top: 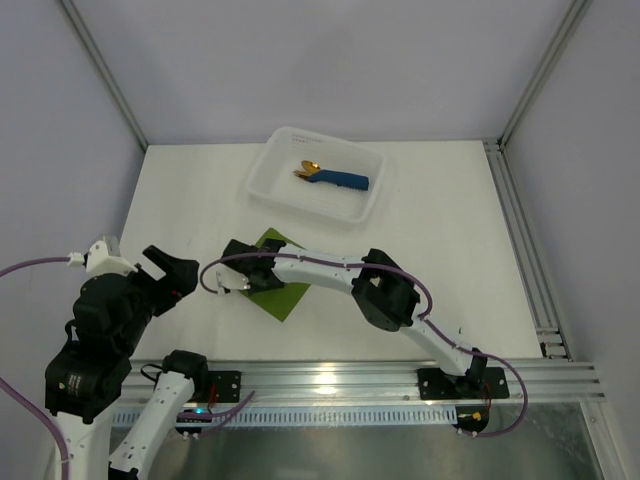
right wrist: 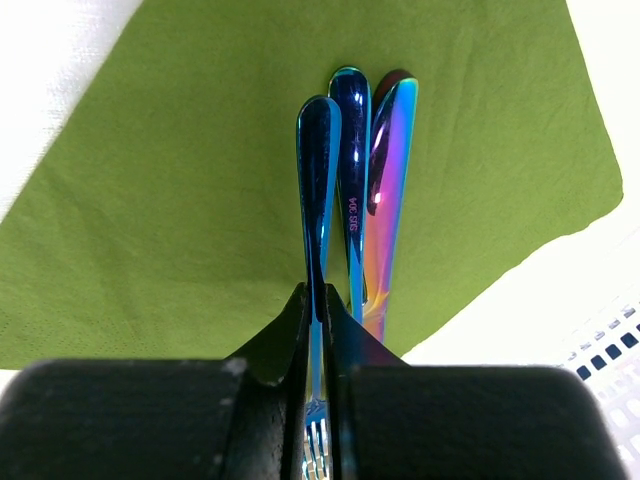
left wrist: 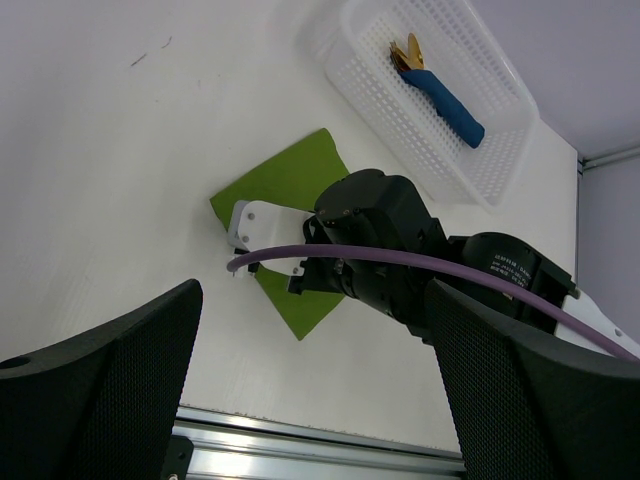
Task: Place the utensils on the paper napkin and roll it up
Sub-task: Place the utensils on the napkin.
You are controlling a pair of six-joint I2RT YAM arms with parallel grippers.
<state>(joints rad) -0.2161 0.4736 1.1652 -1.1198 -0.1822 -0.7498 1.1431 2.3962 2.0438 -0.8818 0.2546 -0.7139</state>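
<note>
Three slim iridescent purple-blue metal utensils (right wrist: 352, 200) are seen together on the thin olive-green paper napkin (right wrist: 170, 190), one clenched in the right gripper (right wrist: 318, 300). If it is dragged at release, the sheet may be creased or skewed. Nothing is pinned by the left gripper (top: 168, 272), which is spread wide and held well apart.

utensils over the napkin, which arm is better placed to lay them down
Right: the right hand grips the fork among the utensils, directly over the napkin; the left hand is open, off to the side.

The utensils (right wrist: 352, 190) are glossy, mirror-smooth iridescent metal; the paper napkin (right wrist: 170, 170) is matt, faintly creased olive paper; the white basket (left wrist: 385, 95) looks like perforated plastic.
</note>
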